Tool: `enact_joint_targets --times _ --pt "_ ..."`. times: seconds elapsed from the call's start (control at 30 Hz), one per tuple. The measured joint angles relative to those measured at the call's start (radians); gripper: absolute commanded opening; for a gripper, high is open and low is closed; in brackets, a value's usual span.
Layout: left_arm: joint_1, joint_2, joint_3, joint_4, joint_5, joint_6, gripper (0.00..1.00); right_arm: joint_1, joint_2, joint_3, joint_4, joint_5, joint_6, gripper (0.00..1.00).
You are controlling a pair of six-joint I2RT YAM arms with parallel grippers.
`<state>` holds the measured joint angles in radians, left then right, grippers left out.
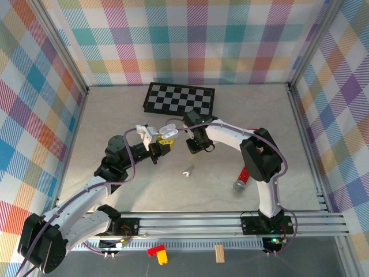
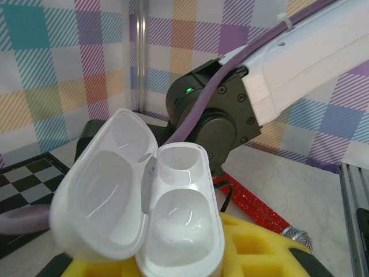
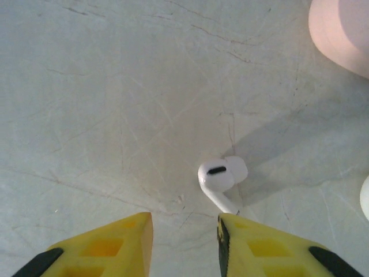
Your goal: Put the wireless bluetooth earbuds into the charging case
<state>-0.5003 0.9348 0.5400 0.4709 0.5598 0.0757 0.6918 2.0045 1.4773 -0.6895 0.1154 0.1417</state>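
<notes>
Nearest to you, the white earbud [image 1: 186, 172] is lying on the table [image 1: 115, 121], at about 6 o'clock from your right gripper [image 3: 184, 226]. That gripper is hovering with its jaws released; in the wrist view the earbud is sitting just past the right finger [image 3: 265, 248], at 1 o'clock. Your left gripper [image 1: 165, 139] is grasping the charging case [image 2: 179, 231], lid [image 2: 104, 196] standing open. At 12 o'clock, farther, a checkerboard [image 1: 180, 98] is lying flat.
</notes>
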Motion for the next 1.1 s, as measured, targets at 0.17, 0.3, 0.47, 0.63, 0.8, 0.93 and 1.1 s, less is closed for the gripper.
enact_joint_targets --times 0.17,0.3,0.47,0.63,0.8,0.93,1.1 --pt "0.0 -0.004 0.0 0.0 0.004 0.0 0.0 -0.06 -0.056 -0.032 0.059 -0.092 0.031 0.42" --pt "0.0 -0.005 0.0 0.0 0.008 0.0 0.0 -0.105 -0.045 -0.027 0.093 -0.163 0.024 0.47" --pt "0.0 -0.005 0.0 0.0 0.014 0.0 0.0 -0.123 0.056 0.066 0.086 -0.23 -0.001 0.49" --pt "0.0 -0.005 0.0 0.0 0.021 0.0 0.0 -0.122 0.136 0.118 0.083 -0.297 -0.021 0.49" --pt "0.0 -0.005 0.0 0.0 0.027 0.0 0.0 -0.125 0.153 0.119 0.08 -0.33 -0.027 0.46" --pt "0.0 0.001 0.0 0.0 0.027 0.0 0.0 -0.133 0.136 0.083 0.105 -0.342 -0.026 0.46" --pt "0.0 0.019 0.0 0.003 0.04 -0.004 0.0 -0.133 0.076 0.0 0.098 -0.345 -0.026 0.45"
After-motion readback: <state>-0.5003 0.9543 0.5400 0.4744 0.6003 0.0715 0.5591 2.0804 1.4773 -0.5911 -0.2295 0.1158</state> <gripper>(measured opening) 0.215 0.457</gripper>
